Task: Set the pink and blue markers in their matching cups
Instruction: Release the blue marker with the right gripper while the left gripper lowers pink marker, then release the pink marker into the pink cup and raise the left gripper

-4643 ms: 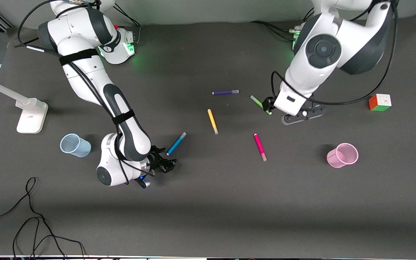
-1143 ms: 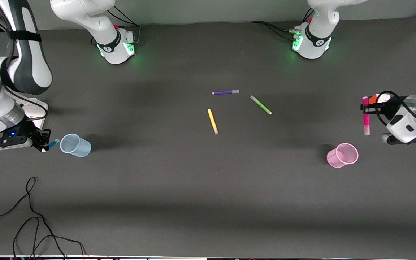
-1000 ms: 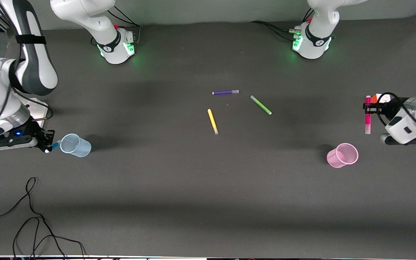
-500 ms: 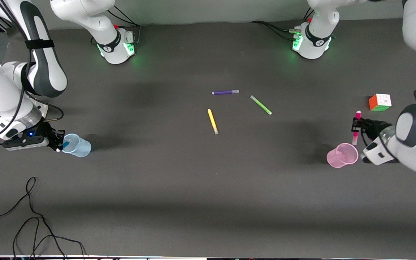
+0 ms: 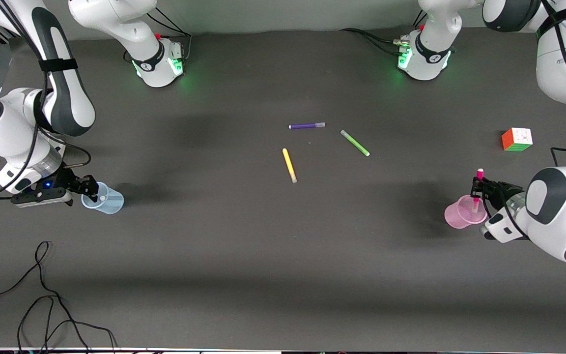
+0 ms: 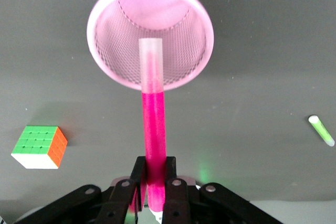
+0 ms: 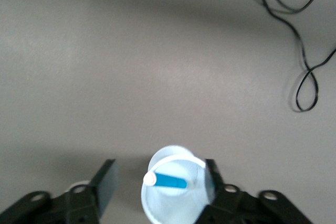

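Observation:
My right gripper point(image 5: 90, 189) is open over the pale blue cup point(image 5: 111, 201) at the right arm's end of the table. In the right wrist view its fingers point(image 7: 105, 182) stand wide apart on either side of the blue cup point(image 7: 173, 205). The blue marker point(image 7: 169, 181) lies inside that cup, white butt end at the rim. My left gripper point(image 5: 479, 189) is shut on the pink marker point(image 5: 480, 173) and holds it upright over the pink cup point(image 5: 457, 216). In the left wrist view the left gripper point(image 6: 155, 174) grips the pink marker point(image 6: 155, 124), whose pale cap is in the mouth of the pink cup point(image 6: 121, 66).
A yellow marker point(image 5: 289, 165), a purple marker point(image 5: 306, 126) and a green marker point(image 5: 355, 143) lie mid-table. A colour cube point(image 5: 517, 139) sits farther from the front camera than the pink cup, and shows in the left wrist view point(image 6: 39, 146). A black cable point(image 5: 42, 295) lies near the front edge.
My right gripper moved over the blue cup and opened; the blue marker now lies in the cup. My left gripper carried the pink marker down until its capped end entered the pink cup.

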`<control>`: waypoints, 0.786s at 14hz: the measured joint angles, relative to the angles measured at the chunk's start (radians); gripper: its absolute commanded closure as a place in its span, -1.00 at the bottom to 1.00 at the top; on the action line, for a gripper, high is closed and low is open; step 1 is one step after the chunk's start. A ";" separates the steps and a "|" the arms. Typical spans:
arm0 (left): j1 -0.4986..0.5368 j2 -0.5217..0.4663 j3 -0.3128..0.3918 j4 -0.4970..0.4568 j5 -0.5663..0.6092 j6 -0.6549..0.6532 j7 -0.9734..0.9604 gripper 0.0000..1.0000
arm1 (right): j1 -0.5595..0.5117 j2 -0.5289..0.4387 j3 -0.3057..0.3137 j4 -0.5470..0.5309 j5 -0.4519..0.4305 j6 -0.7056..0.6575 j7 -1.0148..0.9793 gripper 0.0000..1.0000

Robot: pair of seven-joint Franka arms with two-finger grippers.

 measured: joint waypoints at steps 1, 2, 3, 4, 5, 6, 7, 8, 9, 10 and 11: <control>-0.001 0.012 0.000 0.008 0.005 0.006 0.000 1.00 | 0.000 -0.002 0.001 0.046 0.001 -0.090 0.000 -1.00; -0.001 0.023 0.000 0.010 0.009 0.016 0.000 1.00 | 0.001 -0.005 0.002 0.101 0.003 -0.180 0.004 -1.00; -0.002 0.034 0.000 0.011 0.010 0.021 0.000 1.00 | 0.001 -0.009 0.006 0.158 0.006 -0.260 0.013 -1.00; -0.003 0.043 0.000 0.013 0.011 0.026 0.000 1.00 | 0.000 -0.015 0.017 0.208 0.009 -0.326 0.033 -1.00; -0.003 0.050 0.000 0.015 0.013 0.030 0.000 0.62 | 0.000 -0.021 0.033 0.254 0.009 -0.382 0.059 -1.00; -0.004 0.054 0.000 0.019 0.015 0.031 0.000 -0.23 | 0.001 -0.026 0.052 0.299 0.009 -0.438 0.086 -1.00; -0.004 0.054 0.000 0.020 0.017 0.031 0.000 -0.99 | 0.001 -0.031 0.072 0.347 0.009 -0.504 0.113 -1.00; -0.004 0.054 0.000 0.022 0.017 0.031 0.000 -1.00 | 0.000 -0.037 0.092 0.396 0.009 -0.578 0.142 -1.00; -0.004 0.054 0.000 0.025 0.018 0.030 0.001 -1.00 | -0.003 -0.046 0.115 0.442 0.008 -0.648 0.177 -1.00; -0.004 0.054 0.000 0.030 0.018 0.030 0.002 -1.00 | -0.020 -0.058 0.152 0.479 0.001 -0.705 0.211 -1.00; -0.004 0.053 -0.001 0.037 0.018 0.030 0.002 -1.00 | -0.053 -0.077 0.206 0.505 -0.012 -0.744 0.237 -1.00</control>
